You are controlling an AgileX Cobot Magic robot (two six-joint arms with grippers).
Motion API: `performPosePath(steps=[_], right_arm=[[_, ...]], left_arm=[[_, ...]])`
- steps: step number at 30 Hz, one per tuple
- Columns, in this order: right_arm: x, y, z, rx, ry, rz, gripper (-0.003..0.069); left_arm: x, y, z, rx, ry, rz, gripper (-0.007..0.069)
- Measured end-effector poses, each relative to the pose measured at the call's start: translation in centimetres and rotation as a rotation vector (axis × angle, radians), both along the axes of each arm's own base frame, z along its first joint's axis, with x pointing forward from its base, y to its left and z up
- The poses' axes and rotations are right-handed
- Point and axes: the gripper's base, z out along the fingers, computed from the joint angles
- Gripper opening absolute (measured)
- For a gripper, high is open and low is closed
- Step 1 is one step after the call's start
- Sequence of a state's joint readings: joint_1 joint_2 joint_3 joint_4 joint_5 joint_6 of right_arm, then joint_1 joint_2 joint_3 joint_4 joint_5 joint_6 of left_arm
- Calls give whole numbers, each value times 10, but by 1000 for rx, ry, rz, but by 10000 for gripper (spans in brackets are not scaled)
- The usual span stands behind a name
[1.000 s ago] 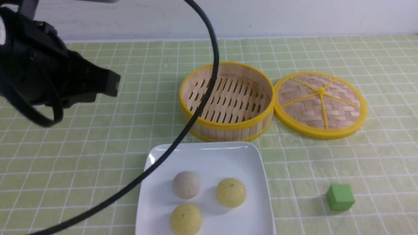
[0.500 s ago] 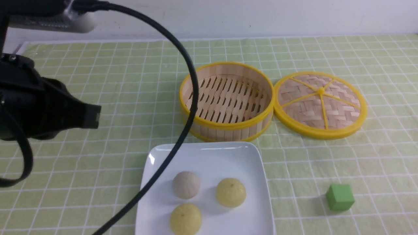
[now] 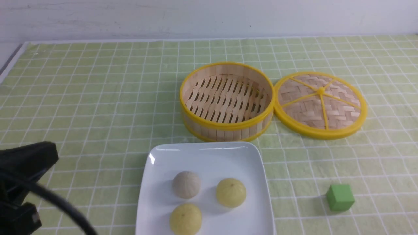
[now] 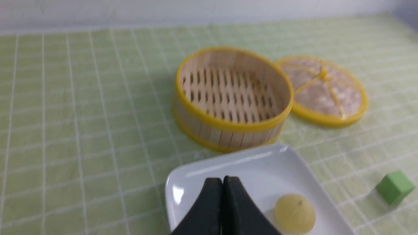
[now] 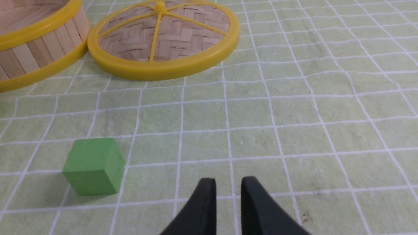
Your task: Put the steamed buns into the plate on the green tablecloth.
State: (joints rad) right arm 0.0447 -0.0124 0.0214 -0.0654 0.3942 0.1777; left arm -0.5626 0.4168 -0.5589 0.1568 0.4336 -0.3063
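Buns (image 3: 209, 202): three rest inside plate (image 3: 209, 153); loading has not started.
Steamer (image 3: 227, 101): at plate's 12 o'clock, unloaded.
Left gripper (image 4: 223, 182): clenched, holding nothing.
Right gripper (image 5: 228, 184): slightly parted, holding nothing.

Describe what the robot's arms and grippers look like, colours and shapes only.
The left gripper and right gripper have matte black fingers tapering to rounded tips. In the front view, the left arm is a black housing with a thick black cable. No markings visible.
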Motion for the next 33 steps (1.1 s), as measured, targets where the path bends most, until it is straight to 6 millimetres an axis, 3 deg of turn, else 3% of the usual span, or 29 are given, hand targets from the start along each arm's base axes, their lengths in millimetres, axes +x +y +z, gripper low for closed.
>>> performPosePath(steps=[5, 11, 20, 27, 33], right_arm=[[0, 0, 0, 0, 0, 0, 146], [0, 0, 0, 0, 0, 0, 153], [0, 0, 0, -3, 0, 0, 167], [0, 0, 0, -3, 0, 0, 179], [0, 0, 0, -3, 0, 0, 188]], left_arm=[[0, -4, -20, -56, -99, -31, 24], [3, -6, -50, -18, -38, -35, 32], [4, -5, -75, 7, 25, -26, 36], [-10, 17, -110, 12, -28, 145, 41], [-19, 37, -143, 46, -46, 401, 48]])
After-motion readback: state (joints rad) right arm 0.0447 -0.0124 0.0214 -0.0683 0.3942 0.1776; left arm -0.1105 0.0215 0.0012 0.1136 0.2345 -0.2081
